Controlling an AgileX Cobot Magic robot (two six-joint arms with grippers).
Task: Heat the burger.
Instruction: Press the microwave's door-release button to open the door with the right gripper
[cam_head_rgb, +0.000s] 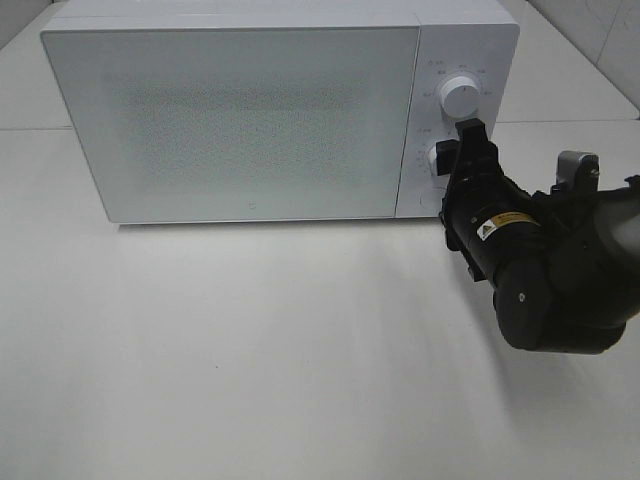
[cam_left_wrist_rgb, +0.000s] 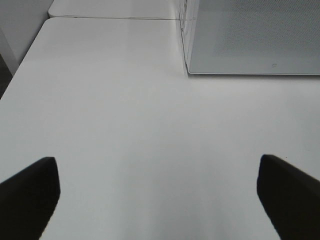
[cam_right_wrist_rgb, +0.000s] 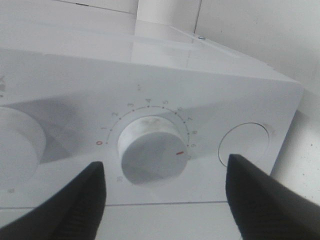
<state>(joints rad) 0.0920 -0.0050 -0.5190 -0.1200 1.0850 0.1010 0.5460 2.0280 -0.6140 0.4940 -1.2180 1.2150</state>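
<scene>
The burger is hidden; the white microwave (cam_head_rgb: 240, 120) stands with its frosted door shut. My right gripper (cam_head_rgb: 455, 150) is at the control panel, in front of the lower dial (cam_head_rgb: 437, 158). In the right wrist view its jaws (cam_right_wrist_rgb: 165, 167) stand open on either side of that dial (cam_right_wrist_rgb: 152, 152), with a gap on both sides. The dial's red mark points toward the high end of the scale. My left gripper (cam_left_wrist_rgb: 157, 165) is open over bare table with nothing between its fingers (cam_left_wrist_rgb: 30, 195).
Above the lower dial is an upper dial (cam_head_rgb: 462, 96), and a round button (cam_right_wrist_rgb: 245, 145) sits beside the lower one. The microwave's front corner (cam_left_wrist_rgb: 190, 70) shows ahead of the left gripper. The white table (cam_head_rgb: 250, 350) stretches out in front of the microwave.
</scene>
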